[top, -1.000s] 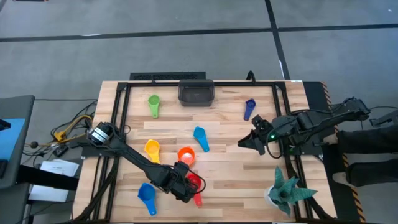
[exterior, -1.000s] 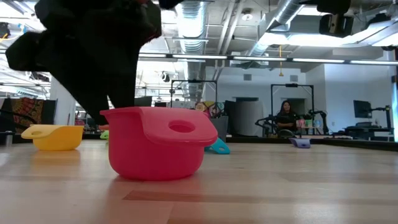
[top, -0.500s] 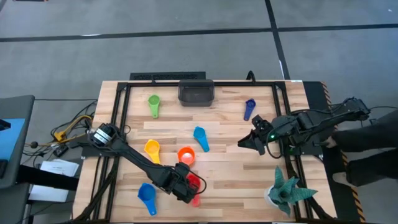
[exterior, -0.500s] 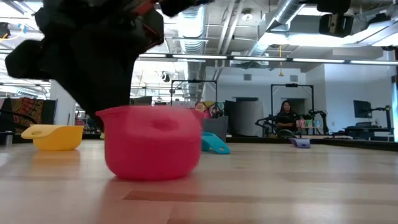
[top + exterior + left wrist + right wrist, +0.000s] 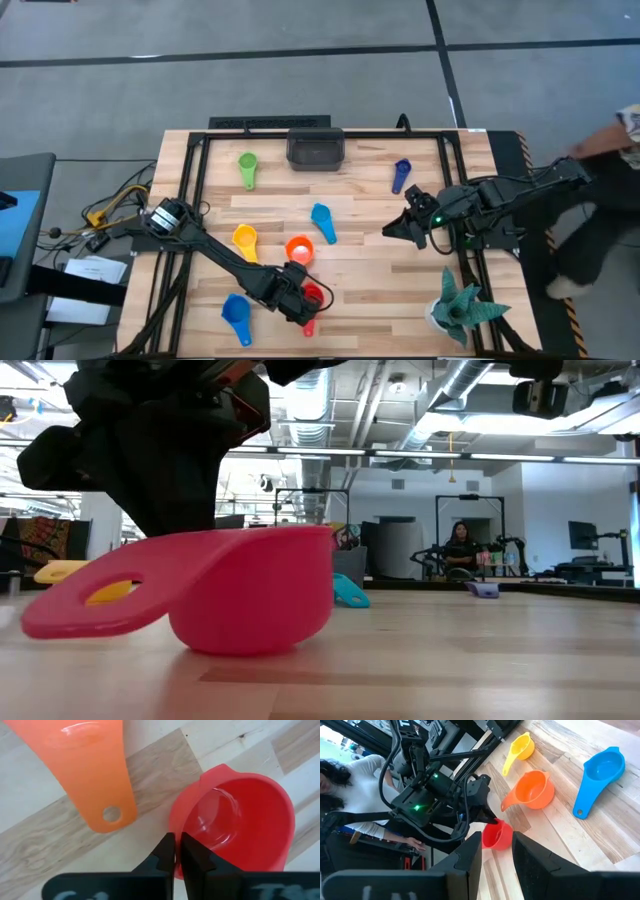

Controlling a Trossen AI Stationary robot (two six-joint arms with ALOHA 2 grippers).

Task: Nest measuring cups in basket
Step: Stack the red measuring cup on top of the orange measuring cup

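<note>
The red measuring cup (image 5: 314,294) stands on the table near its front edge, with its flat handle (image 5: 80,605) pointing to the near left. My left gripper (image 5: 298,300) is shut on its rim. An orange cup (image 5: 299,249) lies just behind it. Yellow (image 5: 245,240), light blue (image 5: 323,222), green (image 5: 247,165), dark blue (image 5: 401,175) and royal blue (image 5: 236,315) cups lie scattered around. The dark basket (image 5: 315,150) stands at the far edge. My right gripper (image 5: 392,230) hovers open over the right half of the table. My left gripper pinches the red cup's rim wall (image 5: 176,837) on the side nearest the orange cup, with one finger (image 5: 195,857) inside the bowl and the other outside. The fingers come steeply from above. The cup's base rests on the table (image 5: 250,645), mouth up.
A teal spiky plant-like object (image 5: 460,305) stands at the near right corner. A person in dark trousers is beyond the table's right side. The black frame rails (image 5: 190,200) run along the table's edges.
My left gripper has shut on the red cup's rim without shifting its place. The cup has turned about on the table: its handle has swung from the near right round to the near left. A person has come in at the right.
</note>
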